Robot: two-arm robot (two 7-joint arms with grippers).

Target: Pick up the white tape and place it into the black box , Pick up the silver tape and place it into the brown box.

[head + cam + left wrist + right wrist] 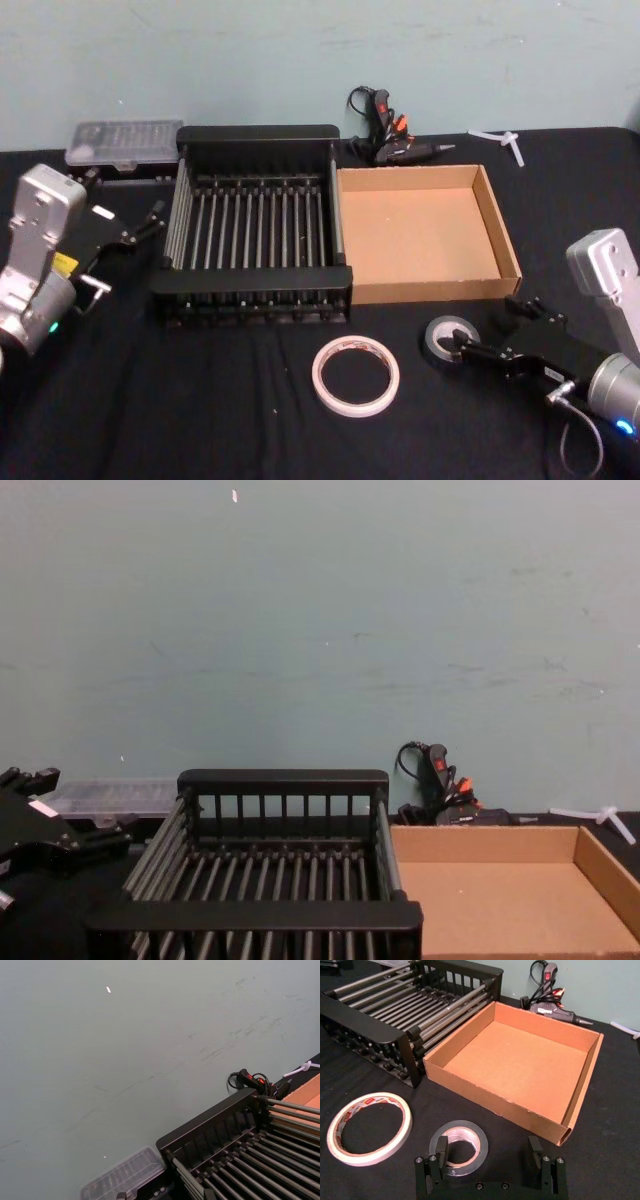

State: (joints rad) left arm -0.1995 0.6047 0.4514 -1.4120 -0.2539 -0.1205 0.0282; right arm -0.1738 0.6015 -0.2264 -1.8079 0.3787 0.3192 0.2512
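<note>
The right gripper (490,1157), jaws spread wide, sits low with one finger over the small, thick grey-silver tape roll (459,1146) lying before the shallow tan cardboard tray (586,1091). Off-centre closing risks shoving it away.

Head view looks down; chest view low, level; both share black box (255,225), perhaps wall.

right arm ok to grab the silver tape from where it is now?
Probably yes. The right gripper is open and already at the silver tape, one finger over the roll's core, nothing between them. The white tape lies apart to one side, and the brown box sits just beyond.
</note>
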